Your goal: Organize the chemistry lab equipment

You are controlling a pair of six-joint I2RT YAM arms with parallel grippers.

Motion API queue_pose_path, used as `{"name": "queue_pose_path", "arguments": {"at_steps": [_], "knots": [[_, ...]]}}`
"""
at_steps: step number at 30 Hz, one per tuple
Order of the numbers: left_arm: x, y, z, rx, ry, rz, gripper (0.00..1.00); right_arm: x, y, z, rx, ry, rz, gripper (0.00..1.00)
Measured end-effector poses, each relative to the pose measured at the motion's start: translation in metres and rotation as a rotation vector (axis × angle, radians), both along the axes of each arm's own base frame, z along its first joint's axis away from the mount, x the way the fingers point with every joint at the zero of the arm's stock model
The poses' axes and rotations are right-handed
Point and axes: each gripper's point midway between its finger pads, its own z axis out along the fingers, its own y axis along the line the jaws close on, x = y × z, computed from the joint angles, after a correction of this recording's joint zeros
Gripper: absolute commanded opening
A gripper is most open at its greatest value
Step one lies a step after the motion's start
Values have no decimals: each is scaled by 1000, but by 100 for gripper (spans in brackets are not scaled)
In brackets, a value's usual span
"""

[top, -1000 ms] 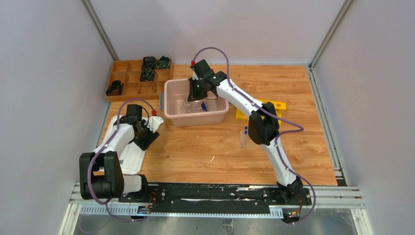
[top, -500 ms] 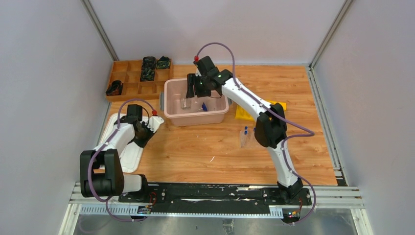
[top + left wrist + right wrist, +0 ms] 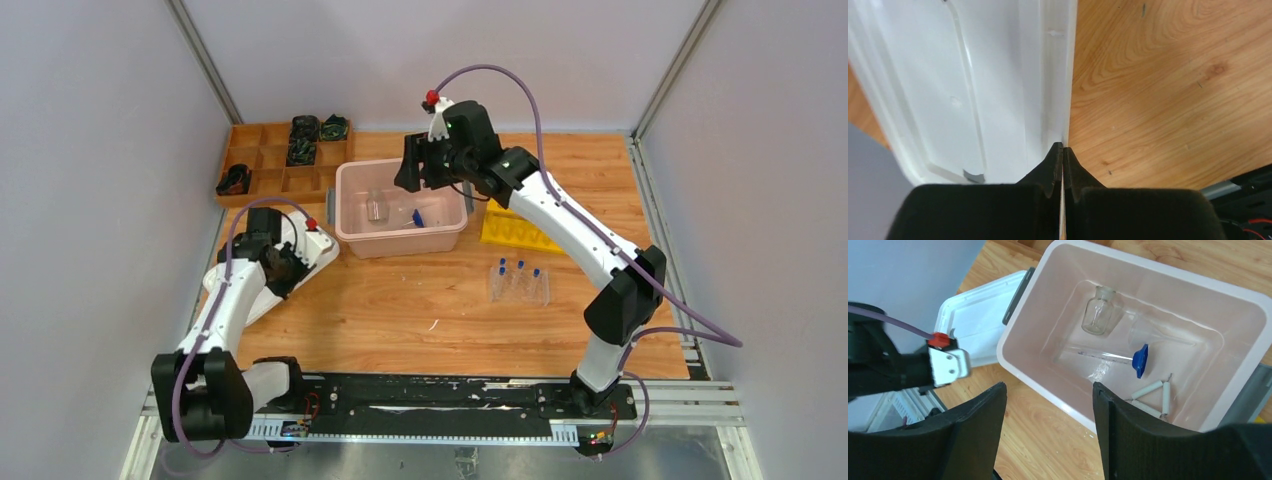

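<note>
Once raised out of the pink bin (image 3: 1128,261), hovers the right gripper (image 3: 1048,400) above it, jaws newly spread and empty, over the small glass bottle (image 3: 1097,315), clear funnel (image 3: 1143,332), blue-tipped thin rod (image 3: 1103,356) and white triangle (image 3: 1146,389) on the bin floor. Clamps the left gripper (image 3: 1063,150), open a moment ago, onto the rim of the white lid (image 3: 948,75). Leaves the blue-capped clear tubes (image 3: 519,268) in the clear tube rack (image 3: 520,292), well apart on the table (image 3: 400,300); the lid is likely next.

The table (image 3: 400,310) was grained wood. The bin (image 3: 405,243) and lid (image 3: 923,75) were glossy plastic; the white triangle (image 3: 1147,389) looked matt.
</note>
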Motion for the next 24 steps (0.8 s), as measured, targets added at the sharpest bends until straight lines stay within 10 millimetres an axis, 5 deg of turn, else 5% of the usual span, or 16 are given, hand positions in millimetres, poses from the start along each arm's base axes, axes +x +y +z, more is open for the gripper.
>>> {"name": "queue_pose_path", "arguments": {"at_steps": [4,9,15,24], "knots": [[-3,-1,38,8,-65,-42,0,-13,1,-11,-16,-6,79,64],[-28,-9,79,-4,-90,-131,0,-37,17,-30,1,-31,293,78],[-69,-28,102,-54,-25,-257,0,-99,29,-61,-51,-240,651,87],[-96,-45,127,-92,17,-366,0,-182,50,-35,-20,-647,1059,89]]}}
